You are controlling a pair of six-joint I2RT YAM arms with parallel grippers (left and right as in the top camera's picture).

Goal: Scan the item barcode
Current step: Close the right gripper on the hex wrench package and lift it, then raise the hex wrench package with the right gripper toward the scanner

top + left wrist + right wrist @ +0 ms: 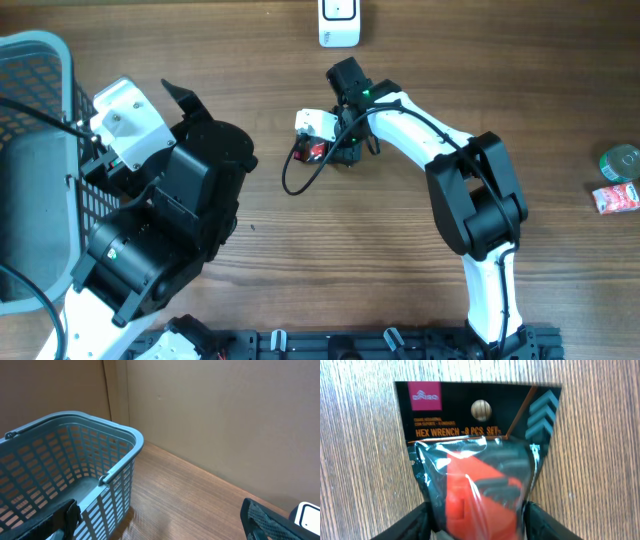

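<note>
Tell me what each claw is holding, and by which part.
Left claw holds nothing. Right claw straddles the bubble end of the wrench pack; whether it grips cannot be told.

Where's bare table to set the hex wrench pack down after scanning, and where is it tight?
Open wood lies between the right arm and the green can and red packet, also at front centre between both arms. Crowded at left: basket and left arm.
</note>
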